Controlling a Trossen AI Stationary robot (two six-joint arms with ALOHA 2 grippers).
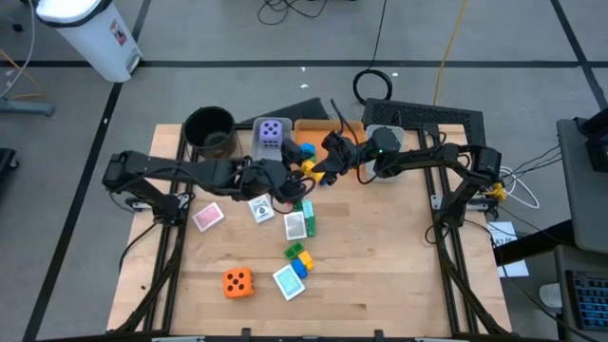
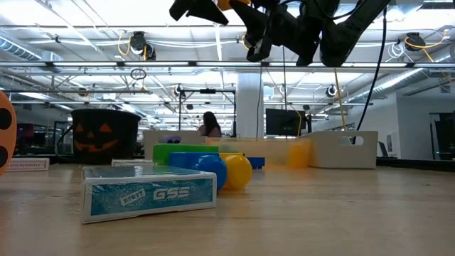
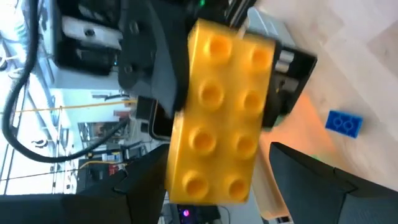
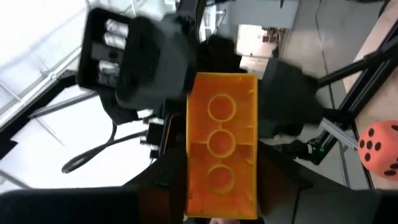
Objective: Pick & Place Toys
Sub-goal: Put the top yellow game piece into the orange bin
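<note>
A big yellow brick (image 1: 309, 169) hangs in the air over the middle of the table, between my two grippers. My left gripper (image 1: 296, 174) reaches it from the table's left and my right gripper (image 1: 321, 163) from the right; only the right is shut on it. The left wrist view shows its studded top (image 3: 221, 112), the right wrist view its hollow underside (image 4: 221, 143). On the table lie a purple die (image 1: 273, 133), an orange die (image 1: 237, 282), a few cards (image 1: 297, 225) and small bricks (image 1: 298, 258). My left gripper has its fingers open about the brick's two long sides (image 3: 177, 168), on one half of its length. The fingers come level from the table's left, at the studded face, and lie across the brick. The brick is clear of the table. My right gripper pinches the same two long sides (image 4: 189, 180) between its fingers, on the other half of the brick. The fingers come level from the table's right, at the hollow underside, and lie across the brick.
A round black pot (image 1: 209, 131) stands at the far left, with bins (image 1: 318, 128) along the far edge beside it. A blue brick (image 1: 305, 150) lies under the grippers. A pink card (image 1: 207, 217) and a white card (image 1: 260, 209) lie left of centre. A teal card box (image 2: 149, 193) stands near the front.
</note>
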